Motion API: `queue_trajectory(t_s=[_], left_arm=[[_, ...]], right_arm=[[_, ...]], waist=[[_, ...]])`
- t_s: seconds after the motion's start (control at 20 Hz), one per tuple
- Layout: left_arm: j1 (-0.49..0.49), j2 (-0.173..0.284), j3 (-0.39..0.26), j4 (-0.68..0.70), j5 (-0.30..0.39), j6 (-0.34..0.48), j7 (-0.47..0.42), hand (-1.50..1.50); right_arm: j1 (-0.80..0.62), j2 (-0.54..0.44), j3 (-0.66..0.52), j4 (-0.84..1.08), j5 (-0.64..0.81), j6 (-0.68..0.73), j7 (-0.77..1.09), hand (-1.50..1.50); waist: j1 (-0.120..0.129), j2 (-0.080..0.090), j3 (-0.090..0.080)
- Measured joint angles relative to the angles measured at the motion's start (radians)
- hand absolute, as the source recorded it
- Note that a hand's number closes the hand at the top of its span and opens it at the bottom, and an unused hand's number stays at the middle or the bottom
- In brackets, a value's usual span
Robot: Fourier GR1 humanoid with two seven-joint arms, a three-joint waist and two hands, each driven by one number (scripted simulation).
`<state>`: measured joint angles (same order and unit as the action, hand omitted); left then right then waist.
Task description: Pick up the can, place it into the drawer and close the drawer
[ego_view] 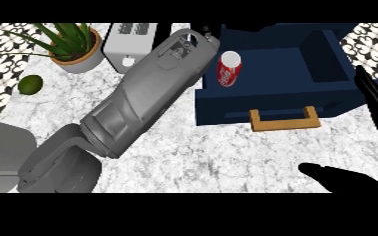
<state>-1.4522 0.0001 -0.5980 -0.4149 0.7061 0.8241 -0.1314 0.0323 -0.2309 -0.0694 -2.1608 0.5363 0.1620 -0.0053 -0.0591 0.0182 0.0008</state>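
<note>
**Inside the drawer, can down, front not yet shut**

Inside the open navy drawer (295,80) lies the red can (229,69), white-topped, at its left edge. My left hand (207,32) is mostly hidden above it; I cannot tell its fingers. My right hand (341,177) rests open. The can may roll or jam if I shove the wooden handle (285,120) hard.

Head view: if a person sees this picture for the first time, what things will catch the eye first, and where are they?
First comes the big grey left forearm, which runs diagonally from the lower left toward the top centre. Next is the red can, lying inside the open dark blue drawer at the upper right, behind its wooden handle. The black right hand shows at the lower right corner.
</note>
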Motion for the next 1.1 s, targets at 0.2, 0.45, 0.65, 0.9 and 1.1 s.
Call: queue_trajectory(t_s=[0.2, 0.45, 0.65, 0.9, 1.1], left_arm=[[-0.002, 0.0, -0.006, -0.008, 0.0, 0.006, 0.011, -1.5], [-0.013, 0.009, 0.005, -0.016, -0.01, -0.005, 0.038, -1.5], [-0.011, 0.041, 0.004, -0.062, -0.031, 0.001, 0.096, -1.5], [0.028, 0.094, -0.007, -0.149, -0.065, 0.005, 0.154, -1.5], [0.068, 0.155, -0.012, -0.231, -0.09, -0.001, 0.208, -1.5]], right_arm=[[-0.033, -0.018, 0.066, 0.078, 0.163, -0.039, -0.014, -1.5], [-0.103, -0.017, 0.138, 0.227, 0.343, -0.093, -0.003, -1.5], [-0.138, 0.007, 0.166, 0.368, 0.446, -0.173, -0.009, -1.5], [-0.208, 0.05, 0.139, 0.583, 0.495, -0.318, -0.055, -1.5], [-0.26, 0.062, 0.119, 0.69, 0.533, -0.406, -0.087, -1.5]], waist=[[0.021, -0.004, 0.0], [0.05, -0.01, -0.001], [0.069, -0.017, 0.0], [0.083, -0.021, -0.002], [0.085, -0.032, -0.013]])
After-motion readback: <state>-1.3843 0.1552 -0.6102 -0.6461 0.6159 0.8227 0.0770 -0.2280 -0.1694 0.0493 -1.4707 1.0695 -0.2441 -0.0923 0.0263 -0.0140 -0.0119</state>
